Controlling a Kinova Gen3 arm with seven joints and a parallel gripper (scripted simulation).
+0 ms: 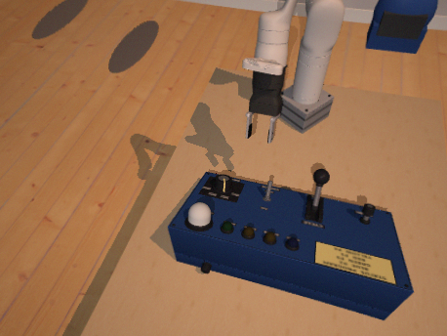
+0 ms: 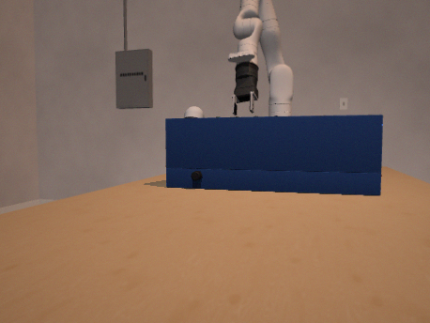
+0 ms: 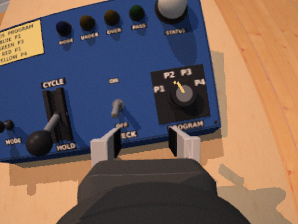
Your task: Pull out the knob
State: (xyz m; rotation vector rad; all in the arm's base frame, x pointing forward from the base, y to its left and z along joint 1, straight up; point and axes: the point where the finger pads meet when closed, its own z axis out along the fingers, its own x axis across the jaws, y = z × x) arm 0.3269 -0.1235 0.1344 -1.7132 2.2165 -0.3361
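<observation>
The blue console [image 1: 288, 239] stands on the tan mat. The MODE knob [image 1: 367, 212] is a small black knob at the right end of the top panel; in the wrist view it sits at the far left edge [image 3: 5, 125]. My gripper [image 1: 259, 134] is open and empty. It hangs above the mat behind the console, roughly behind the toggle switch [image 1: 268, 189] and far left of the MODE knob. In the wrist view the fingers frame the console's rear edge near the toggle [image 3: 117, 110]. From the low front view the gripper [image 2: 243, 110] shows just above the console [image 2: 274, 152].
On the panel are a rotary selector [image 1: 223, 185], a ball-topped lever [image 1: 319, 178], a white dome [image 1: 200, 215], several round buttons and a yellow plate [image 1: 355, 263]. A small black knob [image 1: 206, 268] is on the front face. The arm base [image 1: 307, 105] stands behind.
</observation>
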